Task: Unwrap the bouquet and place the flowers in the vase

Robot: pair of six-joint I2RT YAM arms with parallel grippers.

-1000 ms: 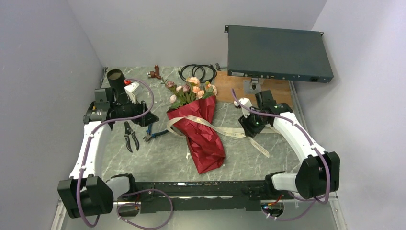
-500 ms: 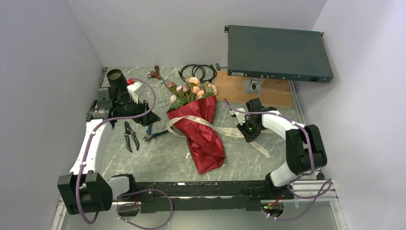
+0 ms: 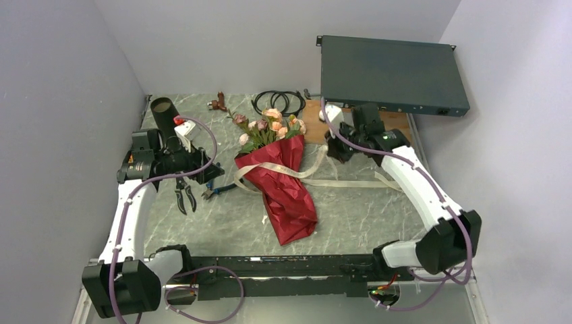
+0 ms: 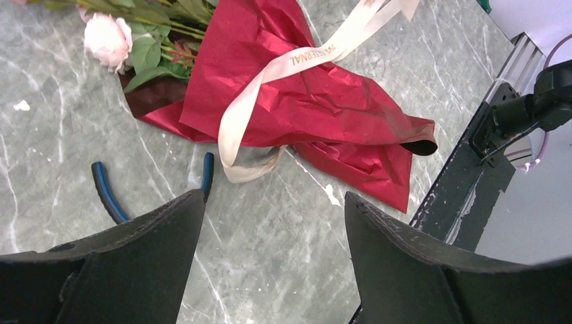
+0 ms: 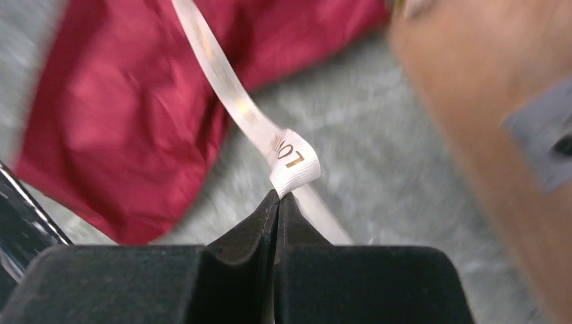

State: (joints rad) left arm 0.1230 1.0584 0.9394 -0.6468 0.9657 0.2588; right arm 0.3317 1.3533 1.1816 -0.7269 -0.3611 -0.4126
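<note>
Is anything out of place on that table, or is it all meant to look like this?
The beige ribbon stands out: it trails loose across the table right of the bouquet, not tied in a bow, one end pinched in the shut right gripper. The bouquet itself lies on its side.

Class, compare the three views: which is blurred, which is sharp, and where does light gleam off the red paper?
Right wrist view: motion-smeared, the red paper soft, only the ribbon pinched in the right end effector fairly legible. Left wrist view: sharp, dull sheen along the paper's creases. Top external view: even soft light, faint shadows, no strong glare.
</note>
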